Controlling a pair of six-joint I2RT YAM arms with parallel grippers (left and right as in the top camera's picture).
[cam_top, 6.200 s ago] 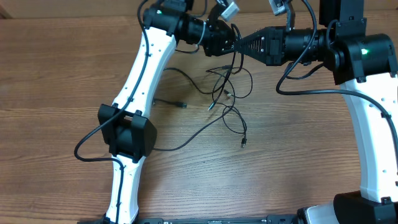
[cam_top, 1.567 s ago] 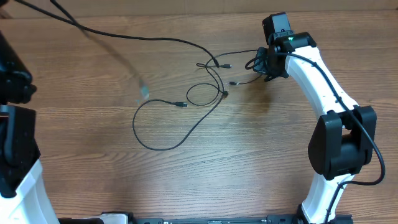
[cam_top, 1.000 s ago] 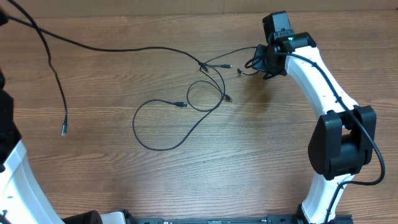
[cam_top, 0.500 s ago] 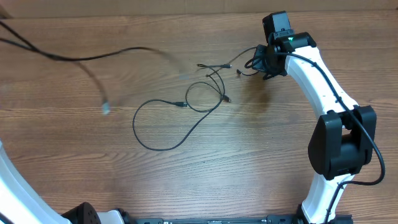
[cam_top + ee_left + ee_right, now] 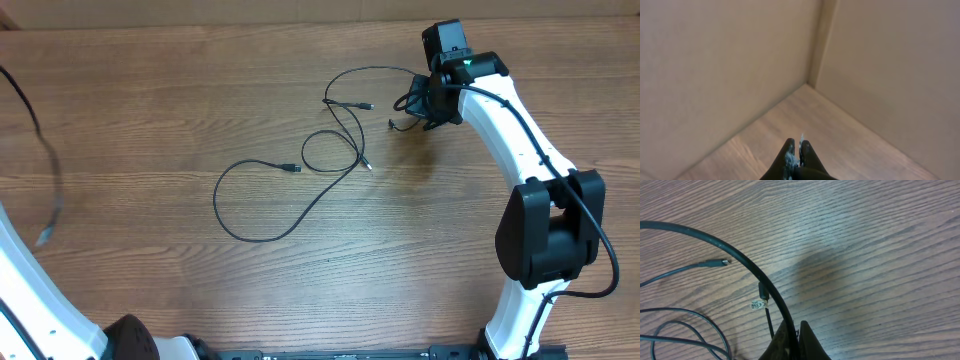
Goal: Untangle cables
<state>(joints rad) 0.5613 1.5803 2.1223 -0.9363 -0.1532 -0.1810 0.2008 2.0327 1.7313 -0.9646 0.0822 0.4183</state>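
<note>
in the middle of the table, the cables are laid in loose overlapping loops. one plug end rests inside a wide curve, and the strands are crossed over each other nearer the right arm. one cord of this bunch is led up to the right gripper, whose jaws are pressed together on it. a silver-tipped plug is seen just beside that cord on the wood. at the far left edge of the overhead view a lone strand is seen well apart from the rest, running up out of frame. the left gripper is closed tight and pointed at a wall corner; whether the lone strand is pinched there cannot be told. the step in hand is judged to be the laying aside of the lone strand at the left. the right hold should be firm and low, and any pull should be made slowly away from the loops, so that crossings are slid open rather than cinched into a knot. plug ends should be watched for snagging.
</note>
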